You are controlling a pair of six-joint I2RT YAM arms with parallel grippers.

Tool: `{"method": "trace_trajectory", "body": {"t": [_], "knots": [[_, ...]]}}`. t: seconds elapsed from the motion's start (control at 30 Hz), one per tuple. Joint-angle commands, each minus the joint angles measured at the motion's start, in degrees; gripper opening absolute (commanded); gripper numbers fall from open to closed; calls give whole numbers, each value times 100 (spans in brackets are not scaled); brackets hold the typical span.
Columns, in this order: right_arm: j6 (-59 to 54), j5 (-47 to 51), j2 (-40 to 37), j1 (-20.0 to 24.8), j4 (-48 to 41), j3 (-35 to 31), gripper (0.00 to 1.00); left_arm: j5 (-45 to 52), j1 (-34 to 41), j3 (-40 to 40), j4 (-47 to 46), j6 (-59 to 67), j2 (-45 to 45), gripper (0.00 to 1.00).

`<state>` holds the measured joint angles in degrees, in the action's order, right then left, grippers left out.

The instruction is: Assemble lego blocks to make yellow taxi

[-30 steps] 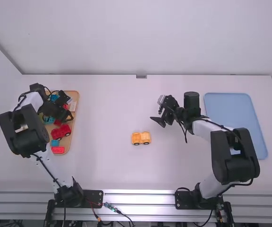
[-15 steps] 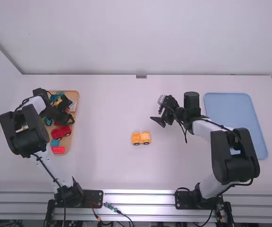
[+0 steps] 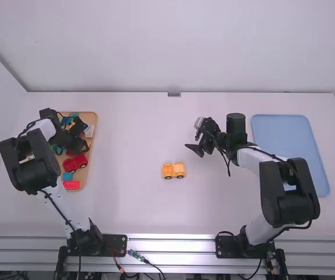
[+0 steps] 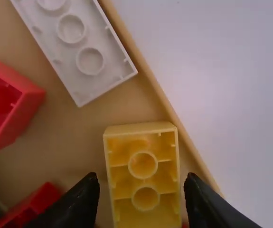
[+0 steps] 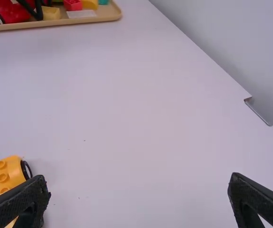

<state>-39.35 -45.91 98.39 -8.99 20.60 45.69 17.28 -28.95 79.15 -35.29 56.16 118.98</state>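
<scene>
My left gripper (image 3: 85,146) is over the wooden tray of blocks. In the left wrist view its fingers stand apart, the gripper (image 4: 141,202) open around the near end of a yellow block (image 4: 143,166) that lies hollow side up by the tray's edge. The orange-yellow wheeled base (image 3: 173,170) stands mid-table; the right wrist view shows the base (image 5: 3,178) with studs on top, partly behind a finger. My right gripper (image 3: 195,150) is above the table, to the right of and beyond that base. In the right wrist view the gripper (image 5: 138,183) is wide open with nothing between its fingers.
The wooden tray (image 3: 91,119) at the left holds a red car (image 3: 75,163), a red block (image 3: 71,185) and a blue block (image 3: 67,176). A white block (image 4: 74,45) and a red block (image 4: 8,104) lie near the yellow one. A blue tray (image 3: 289,146) is at the right.
Since a second ago my left gripper has moved slightly right and toward the camera over the tray; in the last half second it barely shifts. The right arm and wheeled base have stayed put.
</scene>
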Motion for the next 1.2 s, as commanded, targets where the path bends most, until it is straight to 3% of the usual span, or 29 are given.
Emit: {"method": "trace_trajectory", "body": {"t": [0.0, 0.27, 0.57, 0.73, 0.9, 1.03, 1.17], "knots": [[15, -28, -89, -7, -1, 122, 99, -15, -31, -70, -39, -22, -54, 45], [15, -31, -89, -7, -5, 122, 99, 17, -31, -70, -72, -17, -54, 27], [17, -28, -89, -7, -3, 122, 99, 0, -33, -70, -61, -22, -54, 13], [15, -37, -89, -7, 45, 122, 99, 0, -31, 63, -72, -345, -56, 18], [194, -72, -89, -7, 242, 125, 99, 160, -28, 697, -754, -807, -56, 18], [208, -76, -89, -7, 393, 125, 99, 977, -24, 1491, -1674, -879, -56, 18], [345, -214, -89, -7, 622, 122, 99, 1766, 55, 2109, -2634, -833, -56, 8]]}}
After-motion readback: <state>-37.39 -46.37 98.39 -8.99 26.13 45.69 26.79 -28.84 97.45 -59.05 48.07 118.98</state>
